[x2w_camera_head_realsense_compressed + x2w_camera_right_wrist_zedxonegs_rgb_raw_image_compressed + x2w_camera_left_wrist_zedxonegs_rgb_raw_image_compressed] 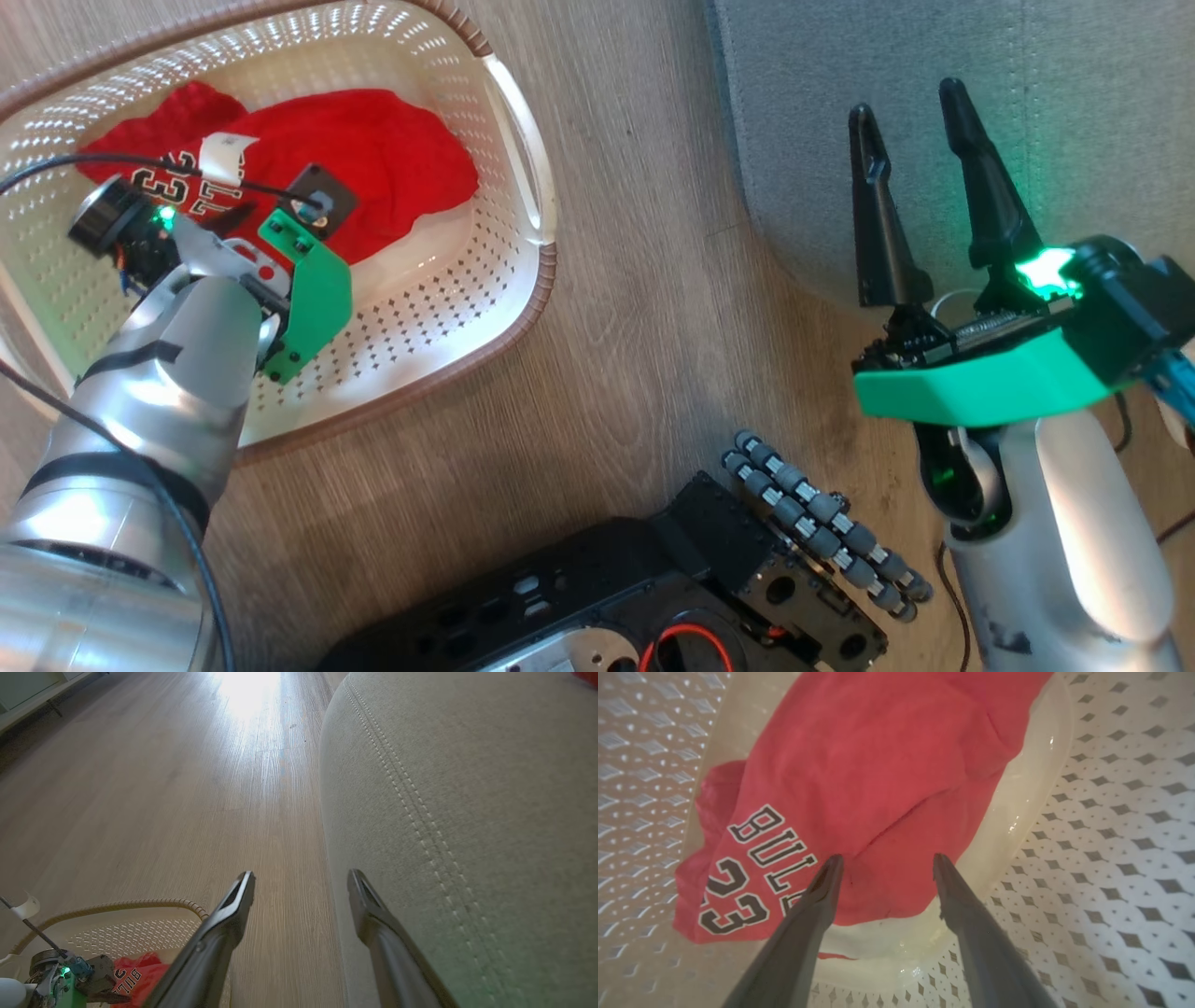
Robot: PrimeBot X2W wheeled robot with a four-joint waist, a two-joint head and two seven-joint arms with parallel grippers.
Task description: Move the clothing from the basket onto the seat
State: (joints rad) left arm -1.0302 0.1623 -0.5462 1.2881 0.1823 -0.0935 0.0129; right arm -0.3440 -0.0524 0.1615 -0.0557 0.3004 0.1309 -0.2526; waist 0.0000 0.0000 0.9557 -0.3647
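The red clothing (373,159) lies bunched in the bottom of the cream basket (523,280), with black-and-white lettering and the number 23 (733,891) facing up. My left gripper (885,868) reaches down into the basket, open, its fingertips spread just over the red fabric near the printed corner. My right gripper (910,112) hangs open above the rounded corner of the grey-green seat (1027,112), nothing between its fingers. A sliver of red shows at the top right of the seat (467,788) in the right wrist view.
Wooden floor (635,327) separates basket and seat. My dark wheeled base (653,588) with its roller wheel (822,523) sits at the bottom. A black cable (140,159) crosses the clothing to the left wrist. White furniture (28,690) stands far off.
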